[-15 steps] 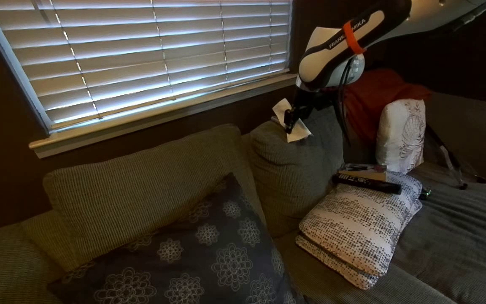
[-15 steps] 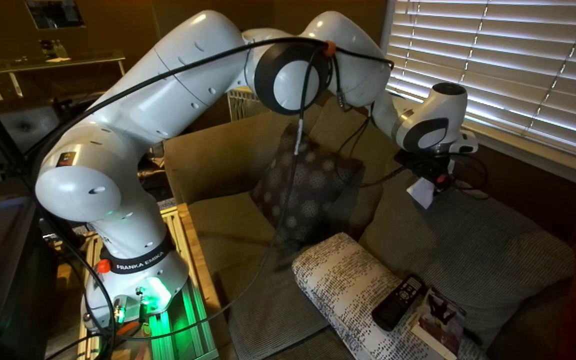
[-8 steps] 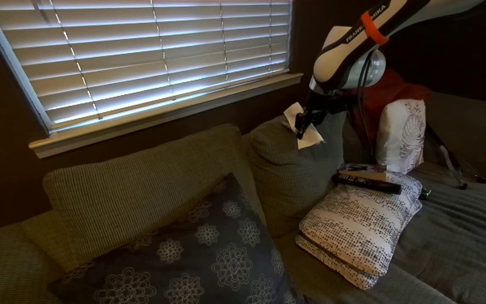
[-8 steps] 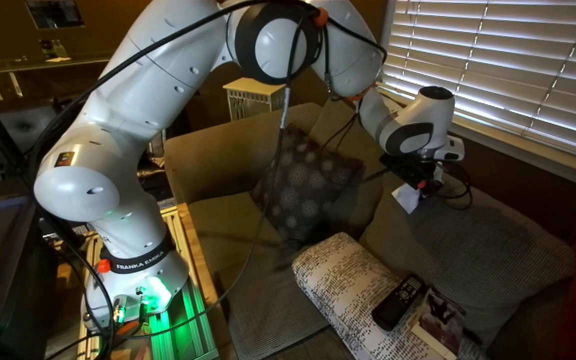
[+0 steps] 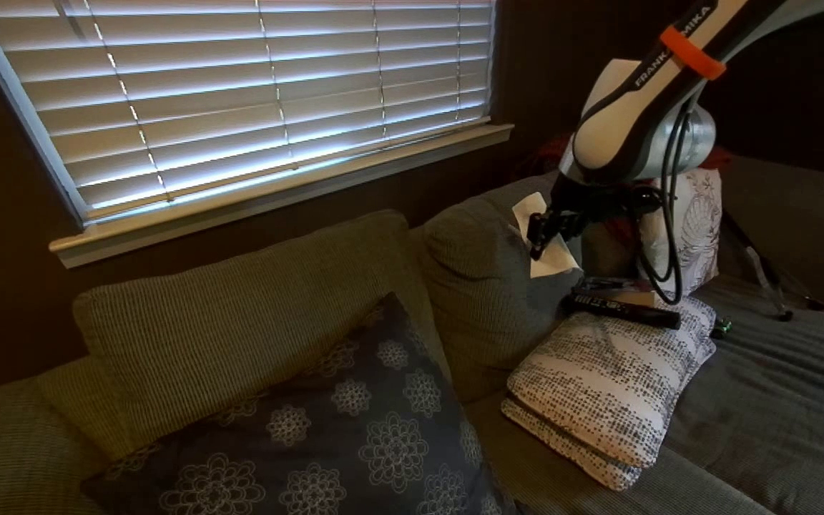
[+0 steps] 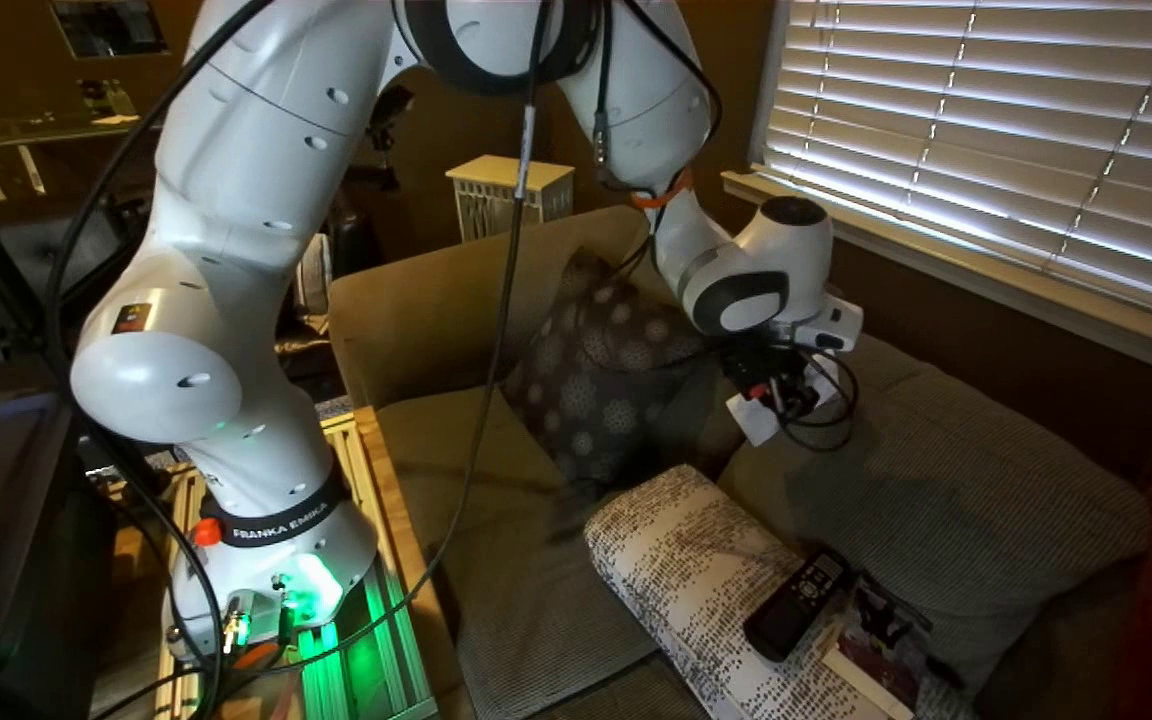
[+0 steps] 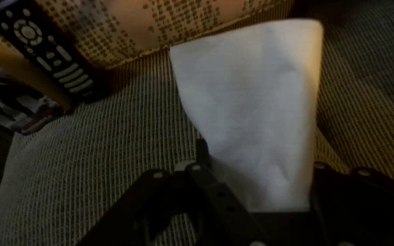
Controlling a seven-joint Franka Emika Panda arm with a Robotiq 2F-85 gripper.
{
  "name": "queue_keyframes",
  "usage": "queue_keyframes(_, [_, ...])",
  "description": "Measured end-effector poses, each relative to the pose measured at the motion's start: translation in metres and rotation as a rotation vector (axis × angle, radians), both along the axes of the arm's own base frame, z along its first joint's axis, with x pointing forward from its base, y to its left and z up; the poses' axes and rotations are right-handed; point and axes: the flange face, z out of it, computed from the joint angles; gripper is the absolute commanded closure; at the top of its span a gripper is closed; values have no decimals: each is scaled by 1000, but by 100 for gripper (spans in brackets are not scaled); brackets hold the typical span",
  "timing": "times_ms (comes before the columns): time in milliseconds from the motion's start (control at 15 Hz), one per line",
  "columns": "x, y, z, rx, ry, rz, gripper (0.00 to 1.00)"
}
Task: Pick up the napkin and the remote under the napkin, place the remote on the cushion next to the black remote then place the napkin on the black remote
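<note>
Window blinds [image 5: 262, 93] fill the upper left of the frame in an exterior view, above a dark floral pillow [image 5: 355, 429] at lower centre. Right of centre, the gripper [image 5: 541, 242], clamped on the white napkin [image 5: 552, 263], holds it before the sofa back [image 5: 491, 300]; whether anything else is gripped is unclear. Farther right, the black remote [image 5: 626, 312] lies on the patterned off-white cushion [image 5: 605, 386], just beside a picture-covered item [image 5: 616, 286], with an upright white pillow [image 5: 700, 222] at upper right.
</note>
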Motion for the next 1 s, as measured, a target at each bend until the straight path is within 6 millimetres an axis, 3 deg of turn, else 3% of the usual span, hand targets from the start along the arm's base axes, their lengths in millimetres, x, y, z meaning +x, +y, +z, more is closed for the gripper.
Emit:
queue_keyframes(67, [-14, 4, -3, 0, 3, -25, 73])
queue_keyframes(133, [-28, 7, -5, -1, 7, -43, 48])
queue_keyframes(200, [-36, 10, -7, -1, 16, -44, 48])
queue_keyframes(400, [-32, 9, -6, -2, 9, -45, 48])
queue_keyframes(467, [-32, 8, -6, -2, 8, -45, 73])
queue_keyframes(733, [-35, 7, -12, -20, 29, -28, 73])
queue_keyframes(1000, [-58, -4, -48, -157, 139, 85, 73])
